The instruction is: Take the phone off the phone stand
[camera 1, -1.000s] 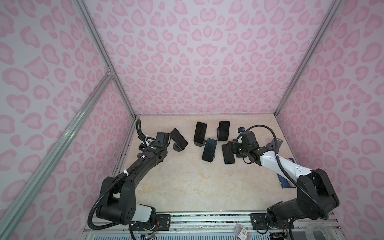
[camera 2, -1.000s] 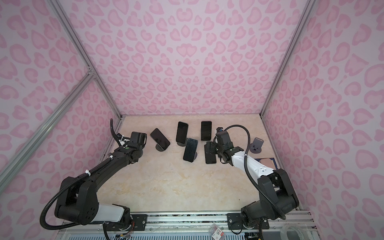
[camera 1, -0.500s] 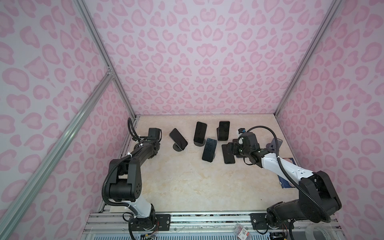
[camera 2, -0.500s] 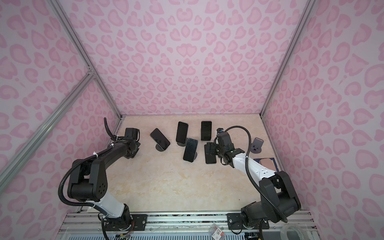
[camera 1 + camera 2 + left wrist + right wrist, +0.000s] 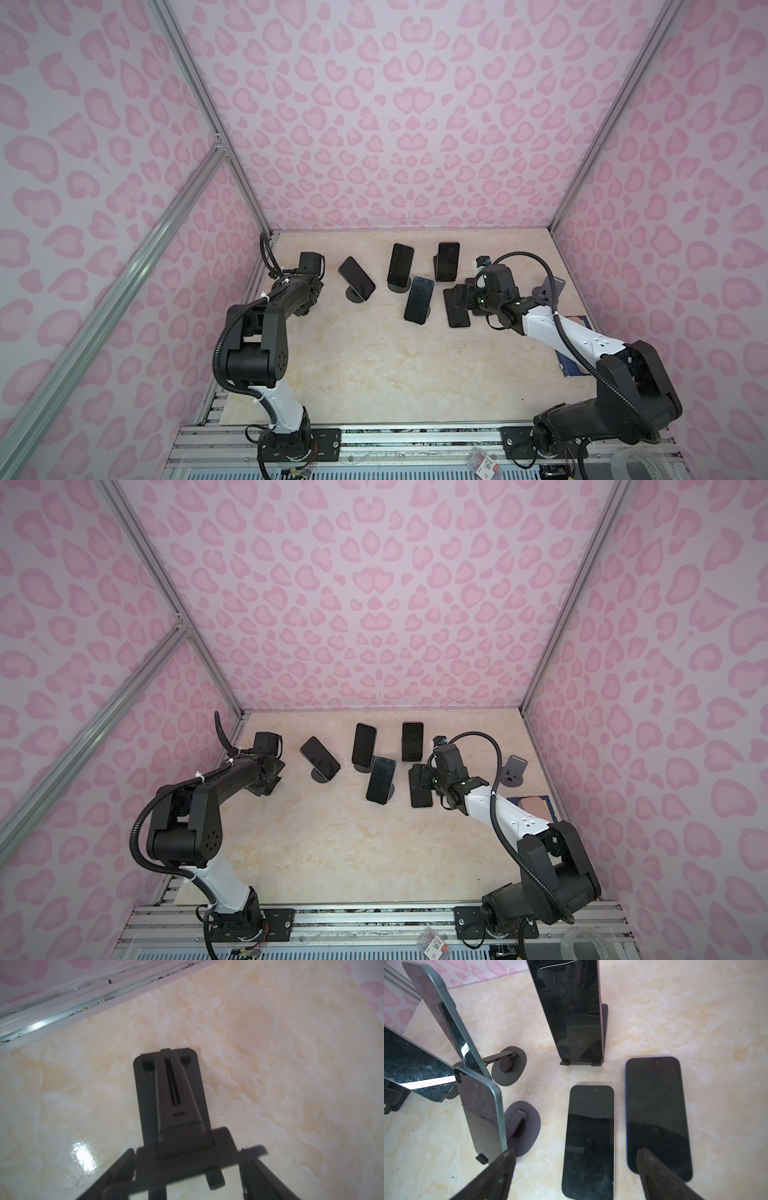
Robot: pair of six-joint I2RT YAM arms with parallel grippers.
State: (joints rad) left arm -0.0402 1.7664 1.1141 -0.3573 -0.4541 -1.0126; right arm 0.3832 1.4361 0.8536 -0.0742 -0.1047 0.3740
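Several dark phones lean on black stands at the back of the table: one on a round base (image 5: 356, 279), one behind it (image 5: 401, 266), one upright (image 5: 447, 262) (image 5: 571, 1012), and a teal-edged one (image 5: 419, 299) (image 5: 481, 1111). Two phones lie flat: a white-edged one (image 5: 589, 1138) and a blue-edged one (image 5: 656, 1113). My right gripper (image 5: 465, 297) (image 5: 576, 1159) hovers open just above these two and holds nothing. My left gripper (image 5: 309, 297) (image 5: 187, 1169) is by the left wall over an empty black stand (image 5: 172, 1093). Its fingers are parted on either side of that stand.
Another empty stand (image 5: 550, 291) (image 5: 514, 771) is at the far right, with a blue-edged flat pad (image 5: 536, 806) in front of it. An aluminium rail (image 5: 62, 1012) runs along the left wall close to my left gripper. Pink patterned walls enclose the table.
My left gripper has drawn back toward the left wall, the arm has folded up, and its jaws have parted. The right gripper has hardly moved.
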